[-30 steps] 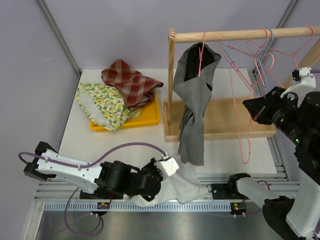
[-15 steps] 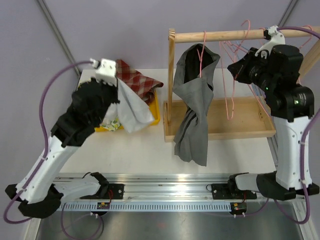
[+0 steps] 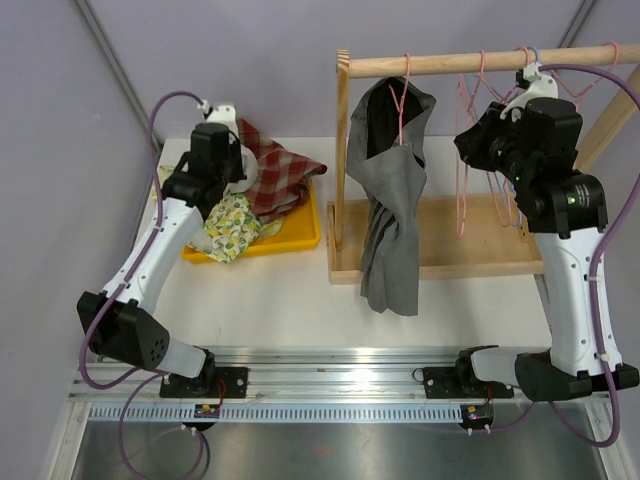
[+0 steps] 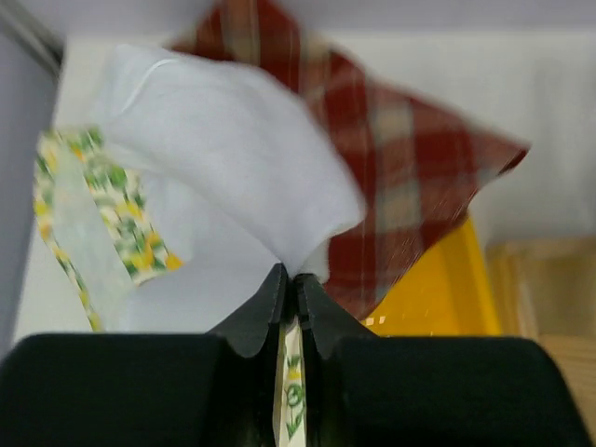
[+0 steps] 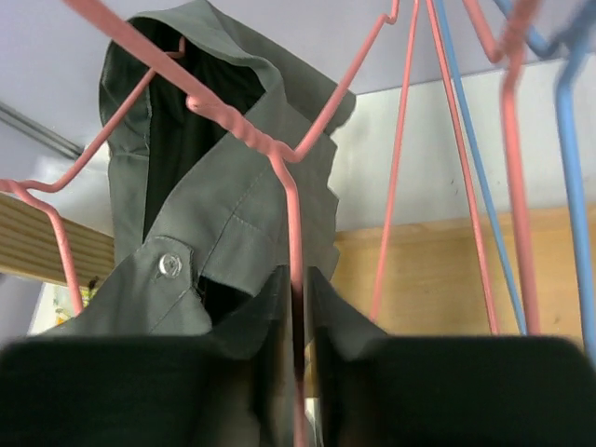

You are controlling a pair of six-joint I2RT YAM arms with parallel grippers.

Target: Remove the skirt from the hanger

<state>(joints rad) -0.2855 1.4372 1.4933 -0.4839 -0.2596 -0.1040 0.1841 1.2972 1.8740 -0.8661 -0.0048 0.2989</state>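
My left gripper point(image 3: 228, 168) is above the yellow tray point(image 3: 300, 238) at the back left, just opening at a corner of the white skirt point(image 4: 233, 158). The skirt spreads over the cloths in the tray and shows as a small white patch point(image 3: 241, 172) in the top view. Up at the wooden rail point(image 3: 480, 64), my right gripper point(image 3: 470, 140) is just opening around the wire of a bare pink hanger point(image 5: 294, 214), which dangles below the rail point(image 3: 462, 205). A grey garment point(image 3: 392, 200) still hangs from another pink hanger on the rail.
The tray holds a red plaid cloth point(image 4: 410, 158) and a floral cloth point(image 4: 102, 214). Several more pink hangers and a blue one point(image 5: 570, 186) crowd the right end of the rail. The rack's wooden base point(image 3: 450, 245) and upright post point(image 3: 343, 150) stand mid-table.
The left arm swung from the near edge up to the tray, carrying the white skirt. The right arm moved the bare pink hanger closer to the rail.
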